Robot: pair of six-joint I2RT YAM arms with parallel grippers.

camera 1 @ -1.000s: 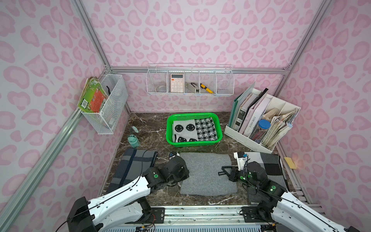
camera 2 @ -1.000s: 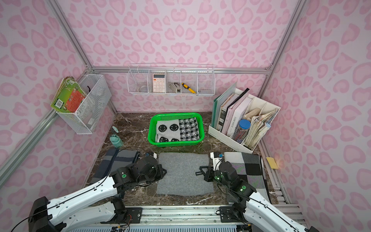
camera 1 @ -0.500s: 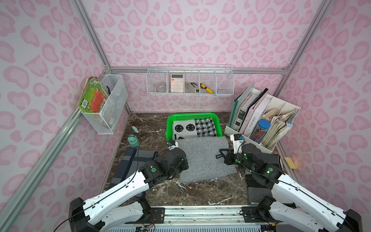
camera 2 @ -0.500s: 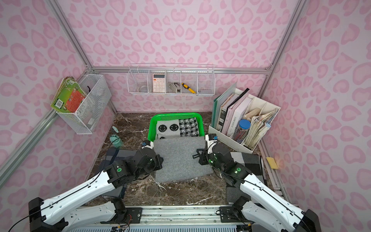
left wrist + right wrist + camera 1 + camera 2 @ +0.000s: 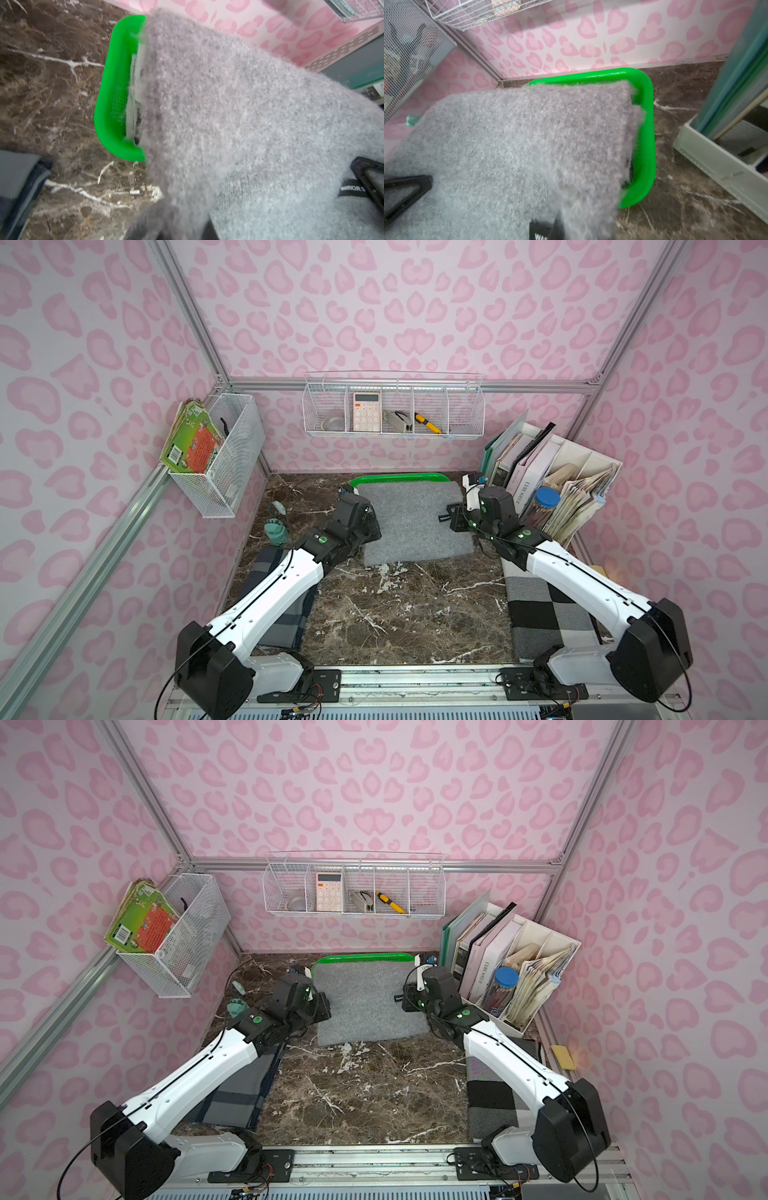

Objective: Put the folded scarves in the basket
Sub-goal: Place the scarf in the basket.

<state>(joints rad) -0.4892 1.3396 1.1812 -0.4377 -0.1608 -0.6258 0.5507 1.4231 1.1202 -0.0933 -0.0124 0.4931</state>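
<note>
Left wrist view: scarf (image 5: pixel 249 124) only partway over basket (image 5: pixel 108 99); left gripper (image 5: pixel 371 529) and right gripper (image 5: pixel 448 517) both clamp its edges, so I should carry farther, then lower level.

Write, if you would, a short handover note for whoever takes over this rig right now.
The left hand is shut on the grey scarf's left edge.
The right hand is shut on its right edge.
The scarf is folded and held between both hands above the green basket. It covers most of the basket, and its near part reaches past the front rim over the marble table.
Done: scarf folded, gripped and brought over the basket.
Left: probably move it back until it fits inside the rim, lower it, open both hands and withdraw.
</note>
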